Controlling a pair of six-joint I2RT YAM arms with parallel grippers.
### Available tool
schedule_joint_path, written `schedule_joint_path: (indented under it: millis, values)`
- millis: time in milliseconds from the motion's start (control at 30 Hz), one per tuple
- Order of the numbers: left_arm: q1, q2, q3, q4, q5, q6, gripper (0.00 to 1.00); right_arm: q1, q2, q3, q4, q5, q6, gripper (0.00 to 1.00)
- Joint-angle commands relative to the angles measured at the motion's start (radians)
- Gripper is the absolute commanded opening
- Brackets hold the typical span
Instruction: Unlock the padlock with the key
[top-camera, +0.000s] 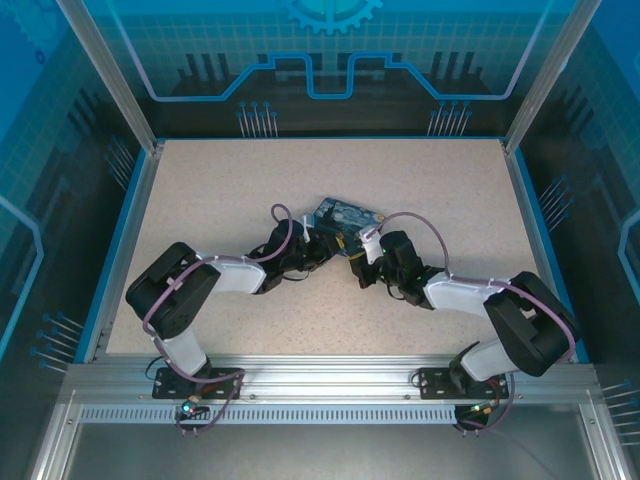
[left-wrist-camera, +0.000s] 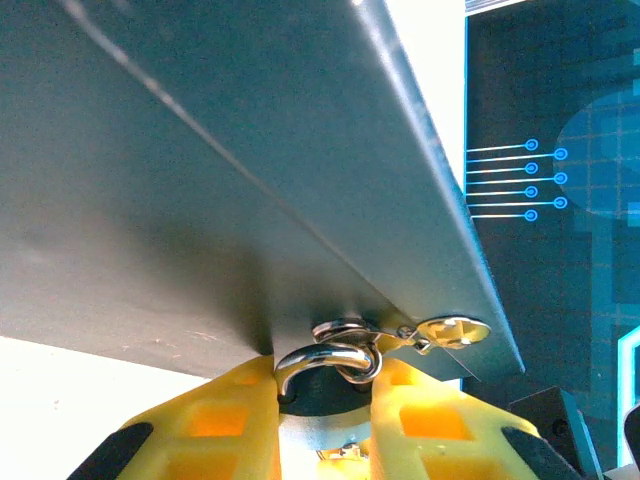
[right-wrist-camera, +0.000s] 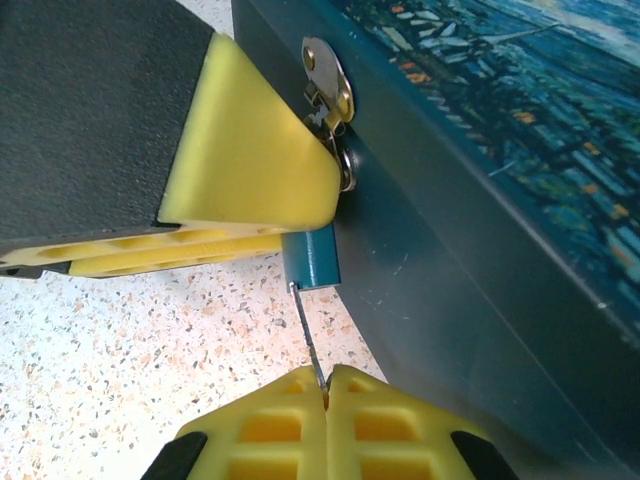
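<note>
Speckled tabletop. Your left gripper pinches the padlock; right gripper clamps the key: thin, likely slippery, so hold its bow.

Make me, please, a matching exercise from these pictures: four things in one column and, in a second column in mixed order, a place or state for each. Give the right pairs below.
Things
1. key
2. padlock
3. tin
4. table

Places or states
A. speckled beige surface under everything
B. shackle through the hasp, body gripped by the left claw
C. thin sliver pinched in the shut right claw, reaching up to the lock's underside
D. dark blue side, painted lid

Pairs: 1-C, 2-B, 3-D, 4-A
</note>
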Motion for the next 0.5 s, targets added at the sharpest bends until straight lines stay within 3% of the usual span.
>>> schedule_joint_path:
  millis: [0,467]
  values:
    - [-0.006,-0.016,-0.002,0.059,0.015,-0.019,0.02,0.009,0.016,0.01,-0.033,0.036,-0.011,0.0]
    - [-0.006,-0.012,-0.003,0.056,0.006,-0.019,0.02,0.003,-0.002,-0.021,-0.024,0.043,-0.003,0.0]
